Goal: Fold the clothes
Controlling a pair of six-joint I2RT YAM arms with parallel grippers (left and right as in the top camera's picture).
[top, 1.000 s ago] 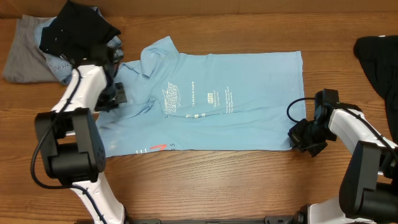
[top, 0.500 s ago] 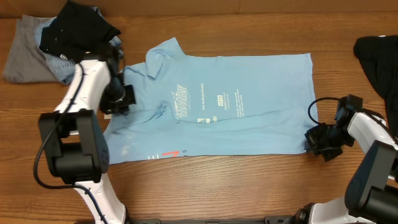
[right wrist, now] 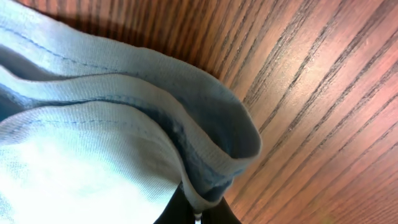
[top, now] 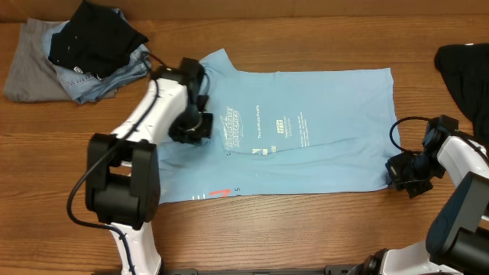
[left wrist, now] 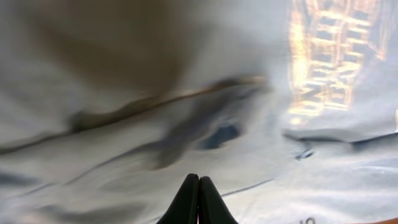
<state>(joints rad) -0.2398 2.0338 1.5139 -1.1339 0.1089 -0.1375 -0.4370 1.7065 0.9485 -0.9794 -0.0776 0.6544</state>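
The light blue T-shirt point(top: 321, 153) lies on the wooden tabletop point(top: 306, 237) with its small white print point(top: 260, 130) facing up. A little piece of red lettering point(top: 219, 193) shows at the near left edge. The left claw point(top: 192, 128) sits on the shirt beside the collar and sleeve. In its wrist view the two fingers are pressed together, and they seem to hold nothing, though that picture is blurred. The right claw point(top: 400, 171) is at the near right corner of the hem, closed tightly on a doubled edge of the fabric, which bulges out just above the fingertips. I judge that the task is only at its beginning. The shirt lies between the two arms, already folded lengthwise. A pile of grey, denim and black garments point(top: 76, 53) waits at the far left corner, and one more black garment point(top: 466, 69) lies at the right edge.
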